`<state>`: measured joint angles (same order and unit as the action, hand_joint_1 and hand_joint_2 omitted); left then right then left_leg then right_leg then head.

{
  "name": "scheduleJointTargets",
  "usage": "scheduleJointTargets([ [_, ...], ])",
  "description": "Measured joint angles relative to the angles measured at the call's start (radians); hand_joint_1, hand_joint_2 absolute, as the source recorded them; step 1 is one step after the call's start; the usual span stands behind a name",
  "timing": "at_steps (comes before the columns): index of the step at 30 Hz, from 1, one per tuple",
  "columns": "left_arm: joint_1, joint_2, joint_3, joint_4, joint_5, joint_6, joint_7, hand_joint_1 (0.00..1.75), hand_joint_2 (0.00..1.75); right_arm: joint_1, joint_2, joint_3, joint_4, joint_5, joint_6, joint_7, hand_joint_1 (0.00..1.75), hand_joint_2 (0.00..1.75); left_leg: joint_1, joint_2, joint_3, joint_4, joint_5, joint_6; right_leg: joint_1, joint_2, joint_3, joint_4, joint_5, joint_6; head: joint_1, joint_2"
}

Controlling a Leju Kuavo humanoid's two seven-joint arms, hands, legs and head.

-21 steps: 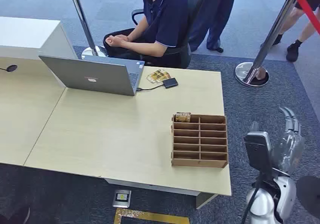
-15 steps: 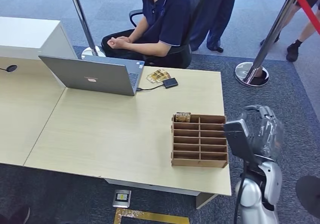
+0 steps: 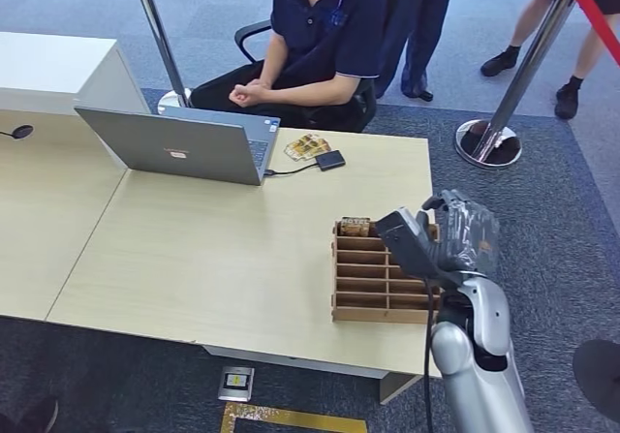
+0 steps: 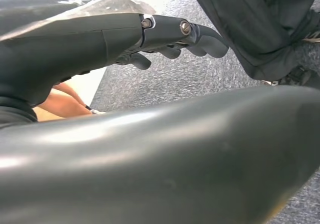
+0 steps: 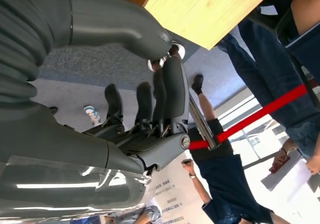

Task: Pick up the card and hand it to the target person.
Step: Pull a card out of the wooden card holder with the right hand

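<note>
Head view: right robot hand (image 3: 468, 231) above organizer (image 3: 386, 271)

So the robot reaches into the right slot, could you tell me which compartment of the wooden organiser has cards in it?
The far-left compartment of the wooden organiser, in the row nearest the seated person. It holds patterned cards; the visible others show bare wood, though the right hand covers some.

On the tabletop (image 3: 219, 259) a laptop (image 3: 179, 144) stands at the far left, with some cards (image 3: 307, 146) just to its right. A slotted rack (image 3: 380, 273) sits near the right edge, with the right hand (image 3: 457, 234) above its right side. A person (image 3: 322, 41) sits behind the tabletop.
</note>
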<state>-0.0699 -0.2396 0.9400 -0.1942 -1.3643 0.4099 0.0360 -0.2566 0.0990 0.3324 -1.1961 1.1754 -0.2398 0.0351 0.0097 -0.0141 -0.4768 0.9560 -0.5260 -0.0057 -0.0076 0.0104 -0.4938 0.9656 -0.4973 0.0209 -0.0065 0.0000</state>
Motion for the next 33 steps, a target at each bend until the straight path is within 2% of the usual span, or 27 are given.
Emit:
scheduleJointTargets([
  [2, 0.000, 0.000, 0.000, 0.000, 0.000, 0.000, 0.001, 0.00, 0.00, -0.005, -0.008, 0.005, 0.013, 0.001, 0.001, 0.003, 0.98, 1.75, 0.000, 0.000, 0.000, 0.000, 0.000, 0.000, 0.000, 0.000, 0.000, 0.000, 0.000, 0.000, 0.000, 0.000],
  [6, 0.000, 0.000, 0.000, 0.000, -0.003, 0.000, 0.004, 0.00, 0.00, -0.013, -0.025, 0.017, 0.036, 0.003, 0.001, 0.004, 0.65, 1.75, 0.000, 0.000, 0.000, 0.000, 0.000, 0.000, 0.000, 0.000, 0.000, 0.000, 0.000, 0.000, 0.000, 0.000],
  [7, 0.000, 0.000, 0.000, 0.000, -0.003, 0.000, 0.006, 0.00, 0.00, -0.014, -0.028, 0.020, 0.041, 0.003, 0.001, 0.004, 0.62, 1.75, 0.000, 0.000, 0.000, 0.000, 0.000, 0.000, 0.000, 0.000, 0.000, 0.000, 0.000, 0.000, 0.000, 0.000],
  [11, 0.000, 0.000, 0.000, 0.000, -0.005, 0.000, 0.008, 0.00, 0.00, -0.027, -0.038, 0.037, 0.066, 0.002, 0.010, 0.000, 0.71, 1.75, 0.000, 0.000, 0.000, 0.000, 0.000, 0.000, 0.000, 0.000, 0.000, 0.000, 0.000, 0.000, 0.000, 0.000],
  [16, 0.000, 0.000, 0.000, 0.000, -0.007, 0.000, 0.008, 0.00, 0.00, -0.048, -0.040, 0.066, 0.106, -0.003, 0.015, -0.003, 0.71, 1.75, 0.000, 0.000, 0.000, 0.000, 0.000, 0.000, 0.000, 0.000, 0.000, 0.000, 0.000, 0.000, 0.000, 0.000],
  [19, 0.000, 0.000, 0.000, 0.000, -0.009, 0.000, 0.009, 0.00, 0.00, -0.069, -0.036, 0.085, 0.135, -0.001, 0.016, 0.003, 0.77, 1.75, 0.000, 0.000, 0.000, 0.000, 0.000, 0.000, 0.000, 0.000, 0.000, 0.000, 0.000, 0.000, 0.000, 0.000],
  [23, -0.001, 0.000, 0.000, 0.000, -0.010, 0.001, 0.011, 0.00, 0.00, -0.101, -0.020, 0.108, 0.172, 0.007, 0.025, 0.016, 0.89, 1.75, 0.000, 0.000, 0.000, 0.000, 0.000, 0.000, 0.000, 0.000, 0.000, 0.000, 0.000, 0.000, 0.000, 0.000],
  [27, -0.001, 0.000, 0.000, 0.000, -0.008, 0.003, 0.015, 0.00, 0.00, -0.138, 0.002, 0.131, 0.220, 0.012, 0.032, 0.021, 0.85, 1.75, 0.000, 0.000, 0.000, 0.000, 0.000, 0.000, 0.000, 0.000, 0.000, 0.000, 0.000, 0.000, 0.000, 0.000],
  [33, -0.001, 0.000, 0.000, 0.000, -0.003, 0.005, 0.023, 0.00, 0.00, -0.187, 0.035, 0.160, 0.284, 0.012, 0.042, 0.019, 0.91, 1.75, 0.000, 0.000, 0.000, 0.000, 0.000, 0.000, 0.000, 0.000, 0.000, 0.001, 0.000, 0.000, 0.000, 0.000],
])
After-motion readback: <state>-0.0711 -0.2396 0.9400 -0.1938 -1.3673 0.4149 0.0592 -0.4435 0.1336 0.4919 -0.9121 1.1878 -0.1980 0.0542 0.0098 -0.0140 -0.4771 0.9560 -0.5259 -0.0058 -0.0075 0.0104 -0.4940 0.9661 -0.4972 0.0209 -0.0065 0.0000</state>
